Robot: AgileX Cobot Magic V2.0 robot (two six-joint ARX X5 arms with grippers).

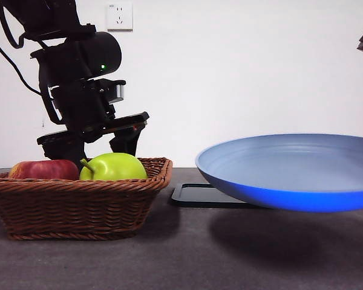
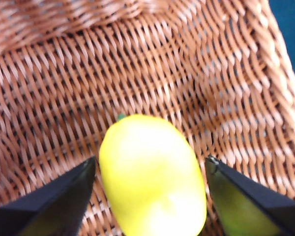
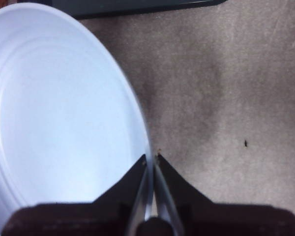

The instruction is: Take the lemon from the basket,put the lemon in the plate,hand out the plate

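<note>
The yellow lemon (image 2: 152,177) lies on the bottom of the brown wicker basket (image 2: 137,73). My left gripper (image 2: 150,161) is lowered into the basket, its jaws open on either side of the lemon with a gap on each side. In the front view the left arm reaches down into the basket (image 1: 78,205) and the lemon is hidden. My right gripper (image 3: 151,157) is shut on the rim of the light blue plate (image 3: 64,113). The plate (image 1: 290,169) hangs level above the table, empty, with its shadow beneath it.
A red apple (image 1: 42,169) and a larger green stemmed fruit (image 1: 113,166) sit at the front of the basket. A flat black tray (image 1: 199,196) lies on the grey table behind the plate, between it and the basket. A white wall stands behind.
</note>
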